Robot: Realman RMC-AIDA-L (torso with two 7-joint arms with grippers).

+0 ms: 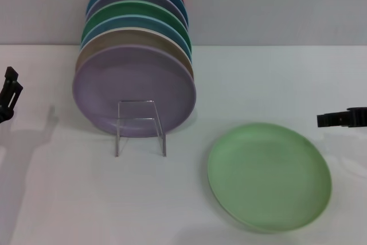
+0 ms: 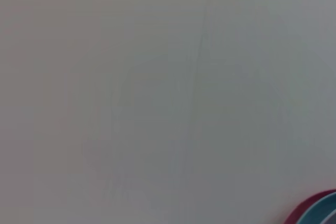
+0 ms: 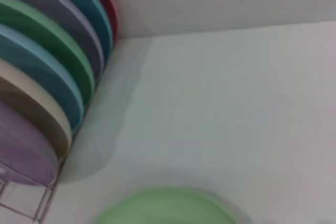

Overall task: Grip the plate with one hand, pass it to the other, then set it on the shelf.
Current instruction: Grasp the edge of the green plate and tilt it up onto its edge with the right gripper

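I see the plate (image 1: 269, 176) flat on the desk (image 1: 258, 84), lower right, nearest the right gripper (image 1: 327, 120); left jaws open, right jaws' opening I cannot tell; nothing held.

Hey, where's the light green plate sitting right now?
In the head view the light green plate lies flat on the white table, toward the robot's right, in front and to the right of the rack of standing plates, nearer the right gripper.

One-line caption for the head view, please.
Pale green plate flat on table, rack of plates behind; both grippers at the edges.
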